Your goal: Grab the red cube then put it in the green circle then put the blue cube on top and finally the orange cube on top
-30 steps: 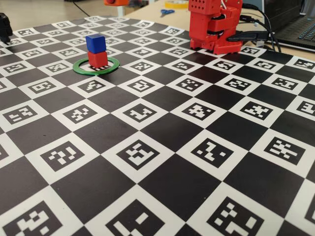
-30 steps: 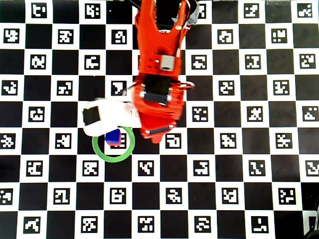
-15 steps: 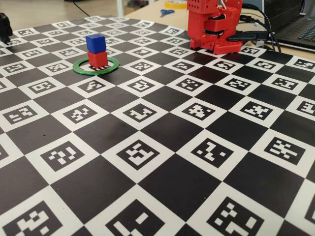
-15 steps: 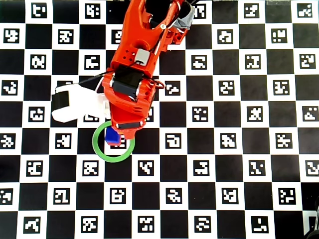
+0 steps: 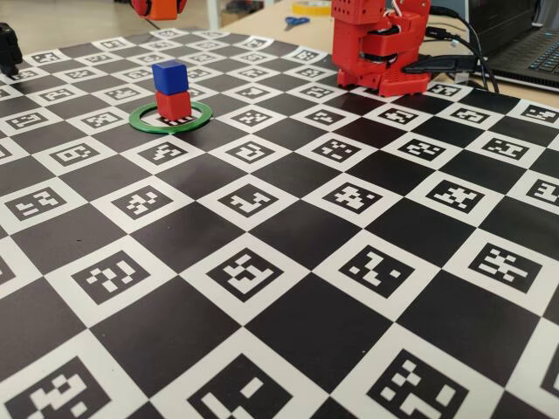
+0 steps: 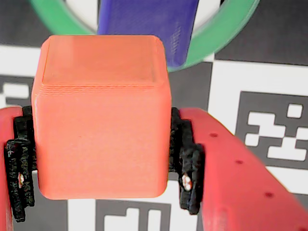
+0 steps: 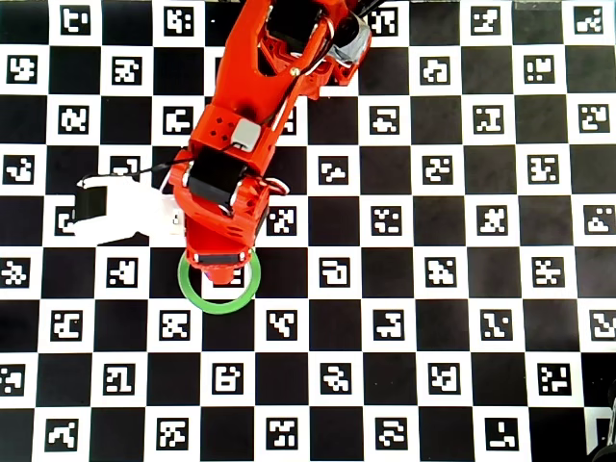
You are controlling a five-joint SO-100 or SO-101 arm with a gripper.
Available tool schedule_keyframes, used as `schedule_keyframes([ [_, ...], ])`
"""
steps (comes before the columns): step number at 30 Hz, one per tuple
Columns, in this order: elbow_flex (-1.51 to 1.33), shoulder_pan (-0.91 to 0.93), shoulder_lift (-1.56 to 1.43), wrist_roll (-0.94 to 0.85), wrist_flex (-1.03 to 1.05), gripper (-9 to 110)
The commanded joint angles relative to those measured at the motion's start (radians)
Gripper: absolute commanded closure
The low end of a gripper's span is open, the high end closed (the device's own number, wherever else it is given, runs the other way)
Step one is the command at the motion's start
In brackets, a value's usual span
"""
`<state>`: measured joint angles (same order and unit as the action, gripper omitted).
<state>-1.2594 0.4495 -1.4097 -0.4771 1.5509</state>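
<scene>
In the fixed view the blue cube [image 5: 169, 75] sits on the red cube [image 5: 174, 106] inside the green circle [image 5: 142, 120]. My gripper [image 5: 155, 7] hangs high above the stack at the top edge, with the orange cube [image 5: 166, 8] in it. The wrist view shows my gripper [image 6: 101, 163] shut on the orange cube [image 6: 101, 115], black pads [image 6: 185, 166] pressing both its sides. Beyond it lie the blue cube [image 6: 147, 24] and the green circle [image 6: 231, 31]. Seen from overhead, my gripper [image 7: 219, 258] covers the stack and part of the green circle [image 7: 219, 306].
The red arm base [image 5: 380, 48] stands at the back right of the checkered marker mat [image 5: 288, 262]. Behind it are a laptop [image 5: 533, 48], black cables [image 5: 454, 63], scissors [image 5: 295, 21] and a yellow tape roll [image 5: 314, 7]. A black object [image 5: 9, 48] sits at the left edge.
The arm has swung to the left in the overhead view with the orange cube and now covers the stack. In the fixed view the gripper has come in at the top edge.
</scene>
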Motion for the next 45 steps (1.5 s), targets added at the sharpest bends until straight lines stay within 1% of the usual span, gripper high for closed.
schedule_keyframes([
  [1, -0.008, 0.017, -0.014, -0.006, -0.037, 96],
  [20, -0.147, 0.014, -0.003, 0.003, -0.149, 96],
  [41, -0.19, 0.0, 0.008, 0.012, -0.19, 95],
  [45, -0.189, 0.0, 0.008, 0.028, -0.19, 93],
])
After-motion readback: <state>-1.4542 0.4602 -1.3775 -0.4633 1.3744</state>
